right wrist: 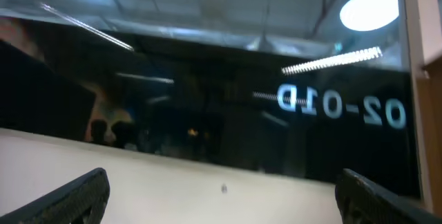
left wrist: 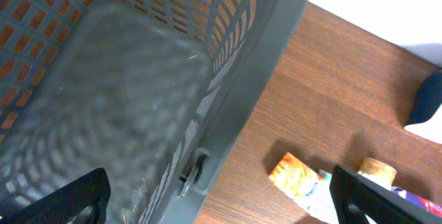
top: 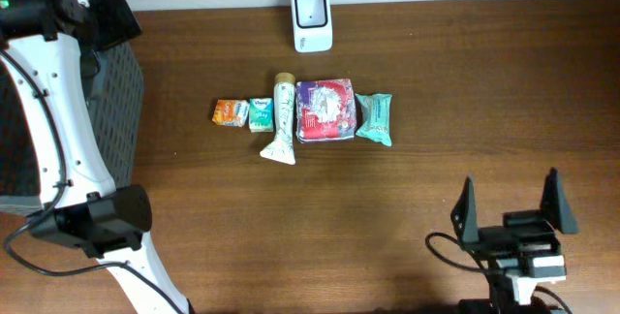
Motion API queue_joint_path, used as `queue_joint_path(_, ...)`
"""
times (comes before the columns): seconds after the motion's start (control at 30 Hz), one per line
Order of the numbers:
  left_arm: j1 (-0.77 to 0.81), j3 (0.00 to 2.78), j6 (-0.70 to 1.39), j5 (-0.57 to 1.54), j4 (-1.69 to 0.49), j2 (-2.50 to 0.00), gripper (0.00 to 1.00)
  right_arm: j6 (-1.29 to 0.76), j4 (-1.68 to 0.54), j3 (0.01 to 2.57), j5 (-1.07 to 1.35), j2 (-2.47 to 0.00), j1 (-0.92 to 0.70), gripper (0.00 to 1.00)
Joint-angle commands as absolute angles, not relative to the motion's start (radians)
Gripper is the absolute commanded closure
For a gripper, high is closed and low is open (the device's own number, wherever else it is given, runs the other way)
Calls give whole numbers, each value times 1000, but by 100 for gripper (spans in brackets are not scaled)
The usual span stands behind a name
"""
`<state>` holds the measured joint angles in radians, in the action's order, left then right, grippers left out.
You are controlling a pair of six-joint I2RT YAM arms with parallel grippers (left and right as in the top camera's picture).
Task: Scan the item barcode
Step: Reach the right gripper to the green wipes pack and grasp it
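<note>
Both ends stand wide and hold nothing: my left gripper (left wrist: 221,204) hangs over the grey basket (left wrist: 273,65), and my right gripper (top: 509,198) sits near the table's front edge. The orange packet (top: 230,111) lies at the left end of the row of items (top: 325,110), below the scanner (top: 312,19). It looks light, soft and probably slippery, so I'd pinch gently across its narrow width
</note>
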<state>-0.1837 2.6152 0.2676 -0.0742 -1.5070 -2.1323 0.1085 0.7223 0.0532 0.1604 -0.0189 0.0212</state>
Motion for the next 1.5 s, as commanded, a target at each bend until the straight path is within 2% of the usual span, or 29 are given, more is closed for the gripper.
queue_joint_path(0.0,-184,2618,276,-67,-1505,-2126,1,269,496,315,281,-116,27,1)
queue_joint_path(0.07,-184,2618,276,-67,-1505,-2126,1,284,257,557,285,-312,27,1)
queue_joint_path(0.2,-184,2618,276,-67,-1505,-2126,1,283,-413,1178,365,-959,27,1)
queue_joint_path(0.23,-184,2618,276,-67,-1505,-2126,1,275,-523,1281,436,-1084,27,1)
queue_joint_path(0.3,-184,2618,276,-67,-1505,-2126,1,163,-616,1367,616,-1282,27,1)
queue_joint_path(0.37,-184,2618,276,-67,-1505,-2126,1,120,-582,1367,714,-1405,27,1)
queue_joint_path(0.47,-184,2618,276,-67,-1505,-2126,1,-32,-616,1412,533,-1521,4,2)
queue_joint_path(0.53,-184,2618,276,-67,-1505,-2126,1,-45,-819,1523,308,-1600,-48,2)
queue_joint_path(0.6,-184,2618,276,-67,-1505,-2126,1,-87,-936,1601,208,-1699,-72,2)
queue_joint_path(0.73,-184,2618,276,-67,-1505,-2126,1,-87,-909,1605,382,-1825,-73,2)
queue_joint_path(0.8,-184,2618,276,-67,-1505,-2126,1,-117,-897,1604,313,-1841,-72,2)
queue_joint_path(0.83,-184,2618,276,-67,-1505,-2126,1,-287,-885,1604,206,-1858,-72,12)
queue_joint_path(0.87,-184,2618,276,-67,-1505,-2126,1,-370,-876,1604,172,-1881,-72,16)
queue_joint_path(1.07,-184,2618,276,-67,-1505,-2126,1,-374,-856,1604,275,-2082,-72,15)
queue_joint_path(1.1,-184,2618,276,-67,-1505,-2126,1,-370,-855,1603,292,-2093,-72,10)
queue_joint_path(1.13,-184,2618,276,-67,-1505,-2126,1,-290,-848,1603,355,-2114,-72,9)
queue_joint_path(1.23,-184,2618,276,-67,-1505,-2126,1,-266,-844,1599,408,-2156,-72,7)
queue_joint_path(1.3,-184,2618,276,-67,-1505,-2126,1,-245,-840,1593,449,-2168,-72,15)
queue_joint_path(1.4,-184,2618,276,-67,-1505,-2126,1,-187,-836,1593,513,-2168,-72,37)
queue_joint_path(1.43,-184,2618,276,-67,-1505,-2126,1,-187,-831,1593,513,-2168,-72,38)
queue_joint_path(1.47,-184,2618,276,-67,-1505,-2126,1,-187,-831,1593,512,-2168,-72,43)
